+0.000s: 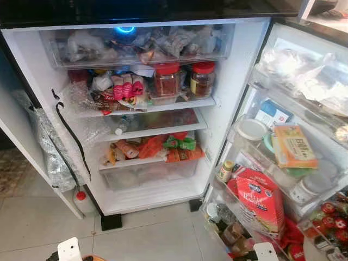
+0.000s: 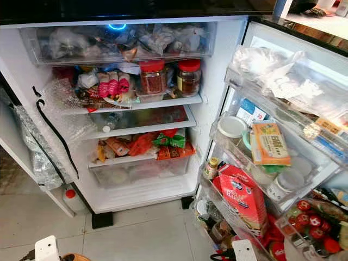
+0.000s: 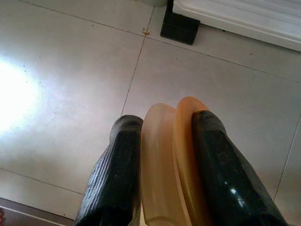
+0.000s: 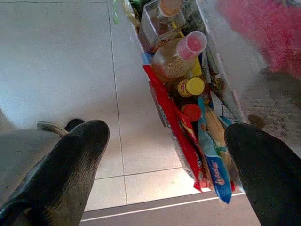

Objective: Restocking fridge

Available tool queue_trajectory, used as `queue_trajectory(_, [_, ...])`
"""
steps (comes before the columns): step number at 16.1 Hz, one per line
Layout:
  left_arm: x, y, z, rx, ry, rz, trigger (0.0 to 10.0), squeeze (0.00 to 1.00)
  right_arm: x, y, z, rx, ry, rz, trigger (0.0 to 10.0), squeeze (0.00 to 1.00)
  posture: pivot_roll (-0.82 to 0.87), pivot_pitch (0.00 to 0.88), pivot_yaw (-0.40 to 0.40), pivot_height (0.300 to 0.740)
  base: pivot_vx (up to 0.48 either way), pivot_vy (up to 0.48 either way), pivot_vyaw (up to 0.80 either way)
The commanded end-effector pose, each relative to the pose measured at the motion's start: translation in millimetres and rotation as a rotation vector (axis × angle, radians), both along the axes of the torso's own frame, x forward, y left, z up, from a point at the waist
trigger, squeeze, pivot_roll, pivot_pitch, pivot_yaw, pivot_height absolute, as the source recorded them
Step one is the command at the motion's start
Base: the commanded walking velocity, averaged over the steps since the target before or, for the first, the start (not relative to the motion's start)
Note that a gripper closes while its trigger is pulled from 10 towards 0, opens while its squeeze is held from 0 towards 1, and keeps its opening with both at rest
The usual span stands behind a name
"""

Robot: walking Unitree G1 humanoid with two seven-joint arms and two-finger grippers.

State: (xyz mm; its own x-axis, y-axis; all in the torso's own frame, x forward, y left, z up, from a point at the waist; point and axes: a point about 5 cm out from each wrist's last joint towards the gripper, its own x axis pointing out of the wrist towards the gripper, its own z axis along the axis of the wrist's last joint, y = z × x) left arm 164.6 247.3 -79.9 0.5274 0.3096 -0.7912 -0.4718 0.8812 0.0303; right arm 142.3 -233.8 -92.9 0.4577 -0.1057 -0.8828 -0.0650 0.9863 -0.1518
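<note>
The orange lidded container (image 3: 175, 165) sits pinched edge-on in the left gripper (image 3: 164, 174), low over the tiled floor (image 3: 70, 70) near the open fridge (image 1: 239, 65). It looks light, rigid and smooth, so slippery. The right gripper (image 4: 167, 169) hangs wide, empty, beside the door shelves (image 2: 255, 179).

Left gripper (image 3: 162, 155): black fingers (image 3: 117, 174) point down at the floor, jaws closed on a pale orange, disc-like object (image 3: 171, 165) pinched edge-on between them. Right gripper (image 4: 167, 160): jaws spread wide, fingers (image 4: 70, 165) well apart with nothing between them. Both wrists (image 1: 69, 250) sit low at the head views' bottom edge.
</note>
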Motion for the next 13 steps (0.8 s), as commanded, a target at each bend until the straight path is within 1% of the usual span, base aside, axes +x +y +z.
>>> queue_trajectory(1, [-15.6,-3.1,-8.0,-0.015,0.07,-0.019,10.0,0.0,-1.5,-2.3,0.1,-0.011,0.004,0.01,10.0,0.0,-0.14,0.0,-0.043,0.74,0.0,0.0,0.0])
queue_trajectory(2, [-15.5,-3.3,-8.0,-0.014,0.071,-0.02,10.0,0.0,-1.5,-2.3,0.1,-0.011,0.004,0.01,10.0,0.0,-0.14,0.0,-0.043,0.74,0.0,0.0,0.0])
queue_trajectory(7, [-13.2,-6.3,-7.9,-0.018,0.067,-0.025,10.0,0.0,-1.4,-2.5,0.2,-0.012,0.006,0.017,10.0,0.0,-0.14,0.0,-0.044,0.74,0.0,-0.272,0.0])
queue_trajectory(13, [-15.4,-4.5,-8.3,-0.018,0.071,-0.021,10.0,0.0,-1.0,-2.4,0.2,-0.015,0.009,0.028,10.0,0.0,-0.14,0.0,-0.044,0.74,0.0,-0.281,0.0])
